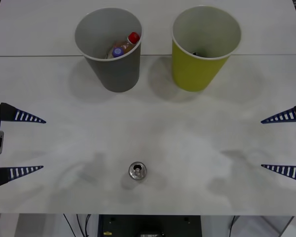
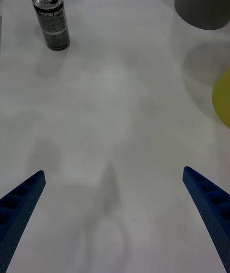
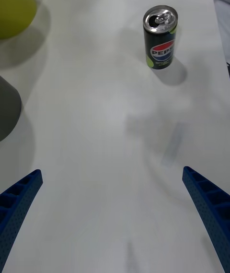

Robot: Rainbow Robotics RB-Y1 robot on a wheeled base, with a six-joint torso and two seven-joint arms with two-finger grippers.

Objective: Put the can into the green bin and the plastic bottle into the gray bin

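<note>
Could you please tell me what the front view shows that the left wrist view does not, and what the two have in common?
Only the front view looks into the gray bin, where bottles lie, and shows the right claw, open. Only the left wrist view shows the label on the can. Both show the upright can, both bins including the green bin, and the open left claw.

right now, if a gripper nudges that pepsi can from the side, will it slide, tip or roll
The Pepsi can stands upright on the smooth white table, so a low push would probably slide it. It is slim and tall for its base, so a high push may tip it, and then it would likely roll. Its tab is open, so it may be light and dent easily.
</note>
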